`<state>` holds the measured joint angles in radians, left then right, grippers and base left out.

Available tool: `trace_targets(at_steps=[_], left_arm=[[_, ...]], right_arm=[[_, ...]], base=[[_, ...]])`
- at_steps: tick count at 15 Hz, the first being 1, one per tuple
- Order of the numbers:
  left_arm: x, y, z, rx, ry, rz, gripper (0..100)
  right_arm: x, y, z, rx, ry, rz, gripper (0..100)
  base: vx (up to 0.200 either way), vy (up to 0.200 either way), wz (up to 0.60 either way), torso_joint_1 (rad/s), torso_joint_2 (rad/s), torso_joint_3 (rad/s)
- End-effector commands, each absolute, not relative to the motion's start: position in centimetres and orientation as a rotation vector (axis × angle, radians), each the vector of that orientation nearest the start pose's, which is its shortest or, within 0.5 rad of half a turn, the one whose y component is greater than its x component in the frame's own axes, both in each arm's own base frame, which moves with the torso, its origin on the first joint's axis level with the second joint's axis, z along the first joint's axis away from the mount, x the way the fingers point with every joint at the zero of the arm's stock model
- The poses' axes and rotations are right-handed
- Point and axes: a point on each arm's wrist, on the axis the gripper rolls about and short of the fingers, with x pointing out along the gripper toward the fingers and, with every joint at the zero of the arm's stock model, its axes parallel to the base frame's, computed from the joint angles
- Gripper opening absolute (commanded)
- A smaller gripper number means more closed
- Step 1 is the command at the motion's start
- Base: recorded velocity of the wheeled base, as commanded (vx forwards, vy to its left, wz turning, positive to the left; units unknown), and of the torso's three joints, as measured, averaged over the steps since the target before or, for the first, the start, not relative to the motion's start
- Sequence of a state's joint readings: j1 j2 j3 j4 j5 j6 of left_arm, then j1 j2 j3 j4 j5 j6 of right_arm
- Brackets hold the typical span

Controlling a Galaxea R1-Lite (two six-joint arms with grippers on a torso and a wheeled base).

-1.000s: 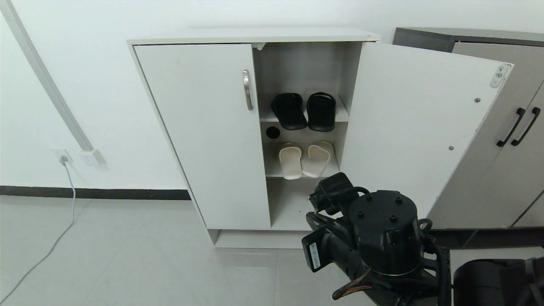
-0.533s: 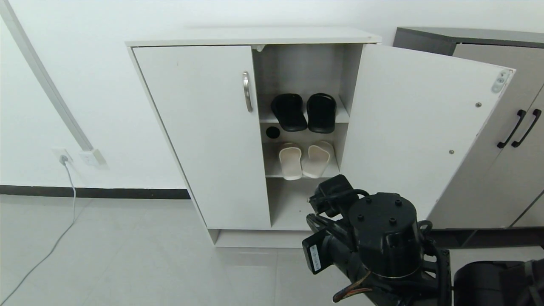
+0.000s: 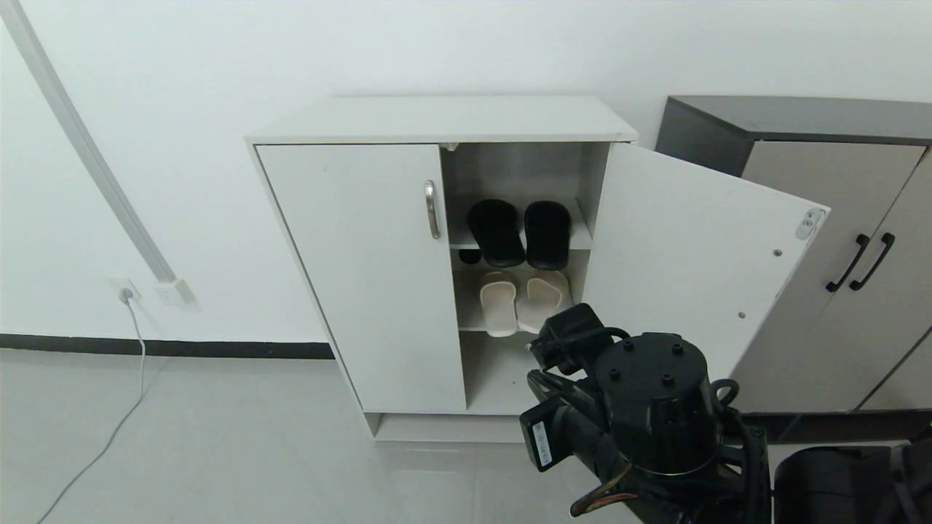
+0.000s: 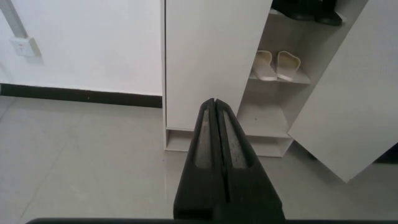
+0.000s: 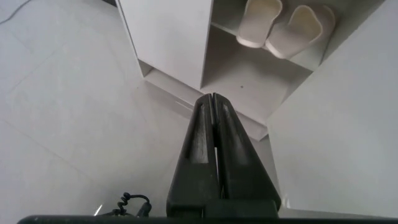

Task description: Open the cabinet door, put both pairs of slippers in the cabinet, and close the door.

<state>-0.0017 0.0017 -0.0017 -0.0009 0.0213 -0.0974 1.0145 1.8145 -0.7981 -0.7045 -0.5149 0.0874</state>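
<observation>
Head view: both pairs are in the cabinet (image 3: 444, 116), black slippers (image 3: 518, 233) on the top shelf (image 3: 582, 236), white slippers (image 3: 520, 302) one below. The door (image 3: 684, 255) hangs wide open.
Left wrist: left gripper (image 4: 215, 102) pinched closed, empty, facing the cabinet front.
Right wrist: right gripper (image 5: 213, 98) same, low at the cabinet opening.
You've only the door left. Get behind its free edge, push flat and slow until flush.

Cabinet (image 3: 364, 276): white, silver handle (image 3: 432, 209). Upper slippers (image 3: 496, 231): black. Lower slippers (image 3: 498, 306): cream. Neighbouring cupboard (image 3: 874, 342): grey, black handles (image 3: 863, 262). Floor (image 3: 218, 451): pale grey tiles.
</observation>
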Motion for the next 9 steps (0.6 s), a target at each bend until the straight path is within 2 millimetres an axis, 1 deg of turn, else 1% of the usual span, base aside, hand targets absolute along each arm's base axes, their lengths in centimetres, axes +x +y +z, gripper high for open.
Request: trace_targets(at_steps=[1, 5, 9], left_arm=[[-2.27, 0.05, 7.61, -0.098, -0.001, 0.02, 0], [-2.27, 0.05, 7.61, -0.098, -0.001, 0.02, 0], [-2.27, 0.05, 7.61, -0.097, -0.001, 0.02, 0]], right_arm=[[18.02, 26.84, 15.03, -0.137, 0.253, 0.483, 0], [17.98, 26.79, 15.02, -0.144, 0.251, 0.484, 0], [17.95, 26.73, 15.08, -0.143, 0.25, 0.484, 0]], base=[[0.0, 0.0, 0.0, 0.124, -0.46, -0.334], [0.0, 0.0, 0.0, 0.143, -0.47, -0.326], [0.0, 0.0, 0.0, 0.181, -0.49, -0.316]])
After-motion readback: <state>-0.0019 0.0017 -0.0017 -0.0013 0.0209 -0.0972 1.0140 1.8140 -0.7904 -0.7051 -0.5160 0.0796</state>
